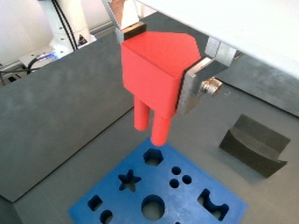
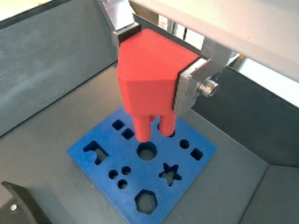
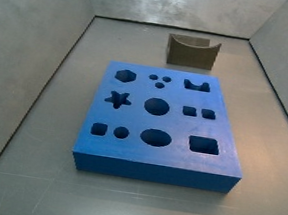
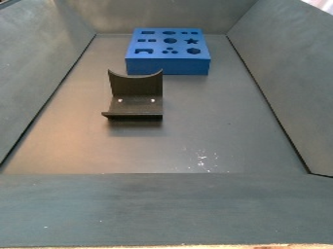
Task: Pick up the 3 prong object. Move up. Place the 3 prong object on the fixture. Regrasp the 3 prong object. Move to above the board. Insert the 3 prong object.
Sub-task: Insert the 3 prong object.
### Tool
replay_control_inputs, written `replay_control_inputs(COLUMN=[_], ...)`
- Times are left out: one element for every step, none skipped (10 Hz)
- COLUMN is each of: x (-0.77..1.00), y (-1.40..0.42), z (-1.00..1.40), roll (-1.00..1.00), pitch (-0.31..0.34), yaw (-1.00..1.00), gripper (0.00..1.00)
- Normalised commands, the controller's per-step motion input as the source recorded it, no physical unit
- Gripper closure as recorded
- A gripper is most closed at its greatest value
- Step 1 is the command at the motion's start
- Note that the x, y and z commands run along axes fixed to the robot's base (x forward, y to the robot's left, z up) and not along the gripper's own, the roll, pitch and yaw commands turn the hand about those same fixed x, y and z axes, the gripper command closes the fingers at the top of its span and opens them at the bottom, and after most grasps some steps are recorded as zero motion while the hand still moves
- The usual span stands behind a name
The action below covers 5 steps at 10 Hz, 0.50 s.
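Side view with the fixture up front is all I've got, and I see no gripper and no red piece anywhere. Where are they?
Observer: Both wrist views show the gripper above the board, shut on the 3 prong object.
Operator: Which way do the prongs point?
Observer: Down toward the board; in a wrist view they hang over the holes near its middle, not yet in any hole.
Operator: Is the fixture empty, then?
Observer: Yes. In a side view the fixture stands behind the board with nothing resting in its dip.
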Motion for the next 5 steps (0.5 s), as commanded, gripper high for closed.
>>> replay_control_inputs(x=[0.00, 0.00, 0.00, 0.00, 0.00], y=[0.18, 0.21, 0.31, 0.33, 0.29], z=[-0.22, -0.42, -0.49, -0.46, -0.45], roll=[0.00, 0.01, 0.03, 0.03, 0.03], pitch=[0.000, 0.000, 0.000, 0.000, 0.000], yaw=[0.00, -0.27, -0.40, -0.41, -0.47], gripper=[1.00, 1.00, 1.00, 1.00, 1.00])
